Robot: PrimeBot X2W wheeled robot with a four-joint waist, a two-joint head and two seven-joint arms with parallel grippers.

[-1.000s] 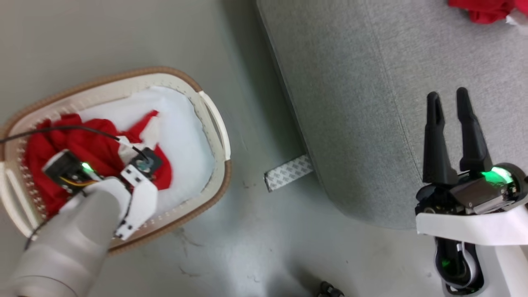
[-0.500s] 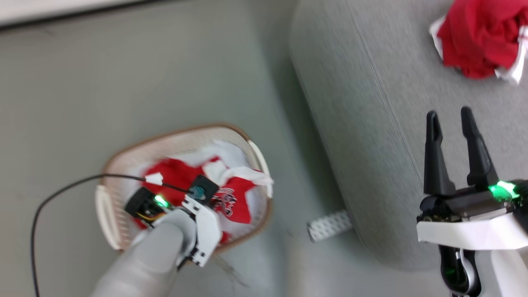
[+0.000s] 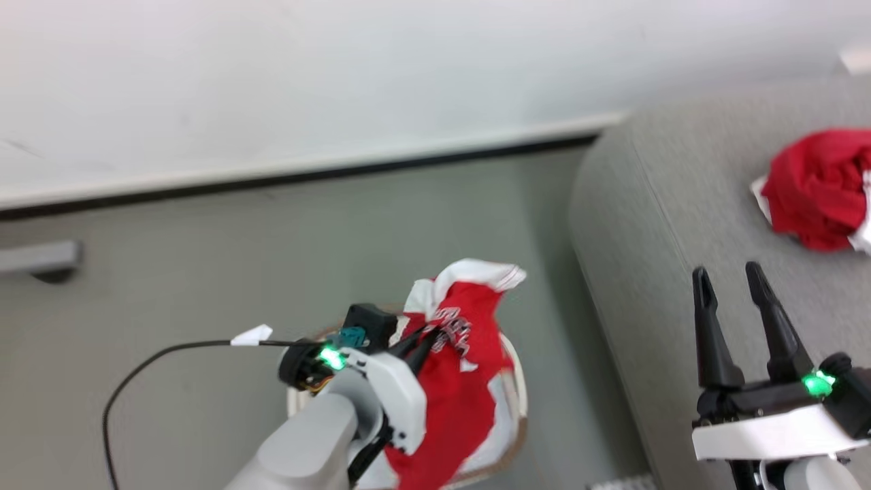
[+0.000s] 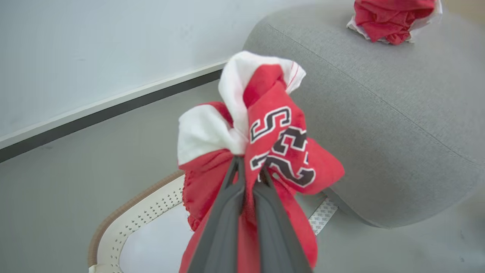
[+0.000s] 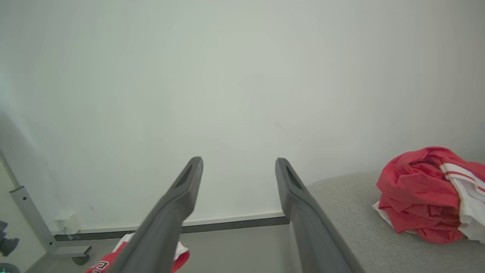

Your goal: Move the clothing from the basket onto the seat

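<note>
Above the basket [image 4: 140, 206], left gripper [image 4: 249, 167] has hoisted a red jersey [image 4: 280, 144], pinched tight (right gripper [image 3: 727, 272] spread, idle); seat [image 3: 680, 204] next.

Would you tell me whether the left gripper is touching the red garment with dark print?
Touching. The left wrist view shows the left gripper shut on a fold of the red garment, fabric pinched between its fingers.

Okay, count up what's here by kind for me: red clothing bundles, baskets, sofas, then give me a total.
Red clothing bundles: 2, the held garment in the left gripper and the heap on the sofa
Basket: 1
Sofa: 1
Total: 4
</note>
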